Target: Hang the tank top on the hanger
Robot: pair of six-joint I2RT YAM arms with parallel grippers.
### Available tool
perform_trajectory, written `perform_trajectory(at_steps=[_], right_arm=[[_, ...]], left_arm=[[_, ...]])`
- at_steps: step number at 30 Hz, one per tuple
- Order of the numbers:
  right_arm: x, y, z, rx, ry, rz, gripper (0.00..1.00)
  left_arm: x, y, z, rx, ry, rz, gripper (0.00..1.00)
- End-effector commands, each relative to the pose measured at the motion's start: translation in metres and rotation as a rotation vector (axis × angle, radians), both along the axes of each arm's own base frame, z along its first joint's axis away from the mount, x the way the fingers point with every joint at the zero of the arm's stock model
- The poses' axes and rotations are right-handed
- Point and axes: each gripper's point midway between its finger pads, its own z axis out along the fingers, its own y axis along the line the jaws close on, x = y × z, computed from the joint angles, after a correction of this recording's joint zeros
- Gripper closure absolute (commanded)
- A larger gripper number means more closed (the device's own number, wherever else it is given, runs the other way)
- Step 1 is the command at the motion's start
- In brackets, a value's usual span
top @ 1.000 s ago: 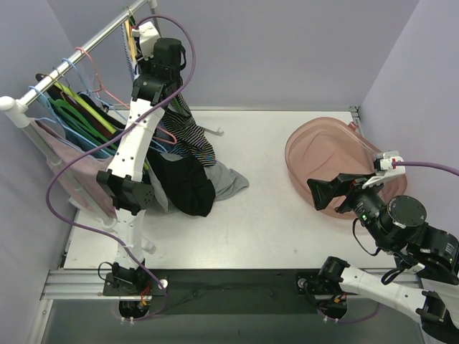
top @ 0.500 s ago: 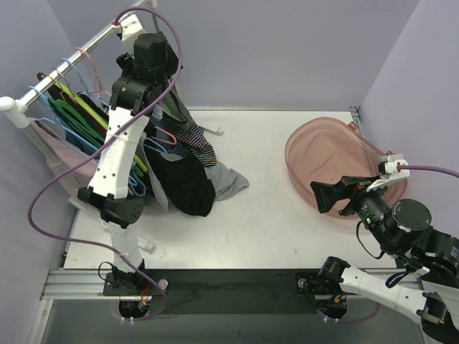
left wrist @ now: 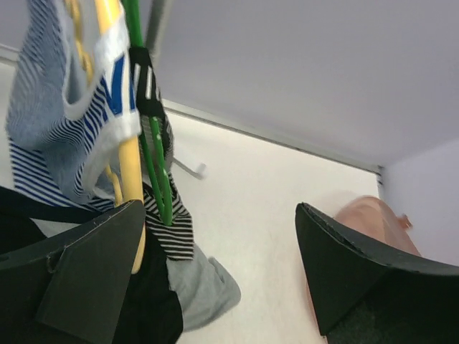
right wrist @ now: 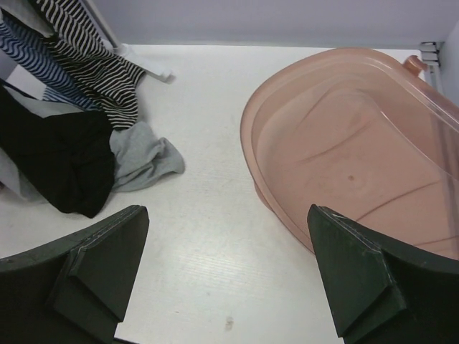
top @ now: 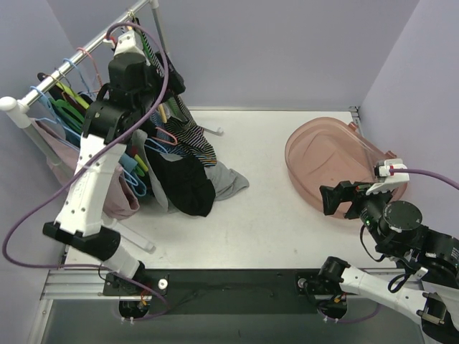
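**While Both Claws Gape, Tank Top Hangs With the Green Hanger at the Rail**

Raised high against the clothes rail, the left claw stands wide open and grips nothing. Its wrist view shows the two dark fingers far apart, with bare table and wall between them. The hanger's slim green bar slants down close to the finger at the picture's left edge, off to one side of the gap. Whether bar and finger touch cannot be told. A dark-edged strap crosses that green bar high up. Below it the tank top's fine black-and-white stripes droop behind and under the bar's lower end, just beside the same finger. A yellow hanger carrying the blue-and-white striped garment hangs right next to it, further towards that edge.

From above, the striped cloth trails down from the rail onto a heap of black cloth and grey cloth on the table.

The right claw is well apart from all this, near the pink basin. Its fingers are spread wide and hold nothing, hovering near the front edge of the basin.
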Motion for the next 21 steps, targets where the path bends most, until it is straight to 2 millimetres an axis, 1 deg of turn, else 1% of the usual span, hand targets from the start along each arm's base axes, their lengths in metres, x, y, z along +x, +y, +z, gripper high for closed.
perform_trajectory(at_steps=[1,2,3,4,5,6,7,8,9,10,11,12,13,14,15,16,18,19,21], right_arm=[[0.002,-0.028,-0.001,-0.046,-0.013,-0.131,0.00],[0.004,-0.032,-0.001,-0.055,-0.011,-0.163,0.00],[0.004,-0.035,0.001,-0.055,-0.010,-0.180,0.00],[0.005,-0.038,0.001,-0.059,-0.007,-0.204,0.00],[0.008,-0.041,0.002,-0.048,-0.005,-0.256,0.00],[0.007,-0.048,0.003,-0.055,0.000,-0.288,0.00],[0.007,-0.051,0.005,-0.050,0.000,-0.319,0.00],[0.009,-0.052,0.005,-0.054,0.009,-0.348,0.00],[0.008,-0.060,0.005,-0.054,0.010,-0.400,0.00],[0.008,-0.062,0.010,-0.042,0.008,-0.421,0.00],[0.006,-0.067,0.010,-0.064,0.015,-0.443,0.00],[0.006,-0.071,0.012,-0.042,0.006,-0.470,0.00],[0.004,-0.075,0.017,-0.031,-0.002,-0.482,0.00],[0.003,-0.077,0.018,-0.026,-0.006,-0.490,0.00],[0.002,-0.080,0.021,-0.011,-0.012,-0.493,0.00],[-0.001,-0.084,0.024,0.007,-0.021,-0.498,0.00],[-0.004,-0.090,0.027,0.024,-0.029,-0.499,0.00],[-0.006,-0.092,0.029,0.029,-0.032,-0.496,0.00],[-0.011,-0.101,0.031,0.016,-0.030,-0.510,0.00]], left_arm=[[-0.064,-0.019,0.060,-0.101,-0.208,-0.256,0.03],[-0.075,-0.027,0.073,-0.123,-0.269,-0.321,0.03],[-0.083,-0.029,0.074,-0.129,-0.285,-0.349,0.03],[-0.099,-0.027,0.074,-0.135,-0.304,-0.374,0.03],[-0.106,-0.027,0.079,-0.138,-0.337,-0.398,0.03],[-0.117,-0.031,0.080,-0.140,-0.352,-0.451,0.03],[-0.132,-0.030,0.079,-0.134,-0.366,-0.480,0.03],[-0.140,-0.031,0.079,-0.126,-0.381,-0.508,0.03],[-0.150,-0.033,0.077,-0.100,-0.394,-0.553,0.03],[-0.164,-0.031,0.074,-0.084,-0.411,-0.581,0.03],[-0.173,-0.030,0.072,-0.062,-0.428,-0.607,0.03],[-0.181,-0.029,0.069,-0.024,-0.448,-0.632,0.03],[-0.205,-0.027,0.074,-0.011,-0.494,-0.677,0.03],[-0.209,-0.027,0.063,0.007,-0.483,-0.693,0.03],[-0.218,-0.024,0.063,0.039,-0.506,-0.705,0.03],[-0.235,-0.016,0.063,0.055,-0.525,-0.709,0.03],[-0.247,-0.008,0.056,0.090,-0.531,-0.697,0.03],[-0.258,0.001,0.055,0.100,-0.538,-0.675,0.03],[-0.266,0.008,0.049,0.118,-0.539,-0.659,0.03]])
